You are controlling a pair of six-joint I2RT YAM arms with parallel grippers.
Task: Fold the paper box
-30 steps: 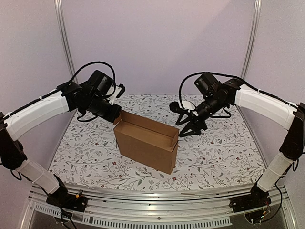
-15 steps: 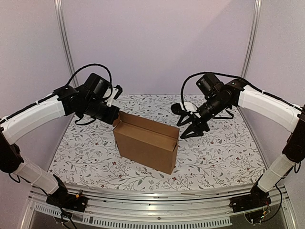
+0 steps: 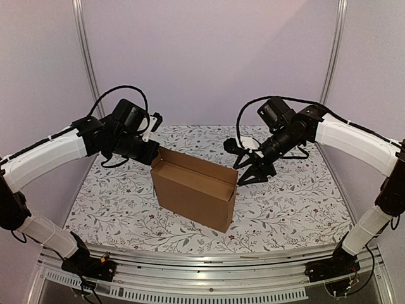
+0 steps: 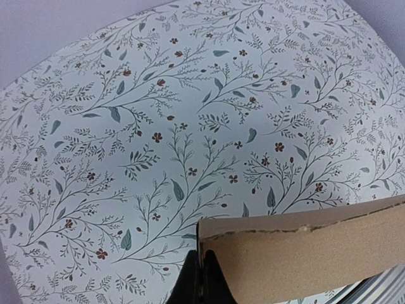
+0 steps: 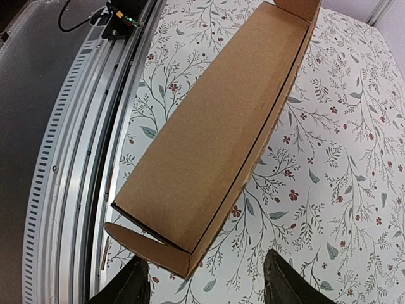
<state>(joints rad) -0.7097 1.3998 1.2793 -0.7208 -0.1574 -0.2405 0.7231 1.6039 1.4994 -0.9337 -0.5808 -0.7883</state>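
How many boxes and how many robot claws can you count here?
Brown paper box: 1
Robot claws: 2, the left claw and the right claw
Total: 3

This is a robotics lab test cell. Plain pale panels (image 3: 209, 57) close it in on three sides, held by bare aluminium posts (image 3: 84, 57). A white-and-black left arm (image 3: 50, 152) and right arm (image 3: 354, 139) are bolted to a slotted metal rail (image 3: 209, 269) at the near edge of a bench (image 3: 297, 202) covered in a floral-printed sheet. Black cables (image 3: 123, 88) loop loose over the arms.
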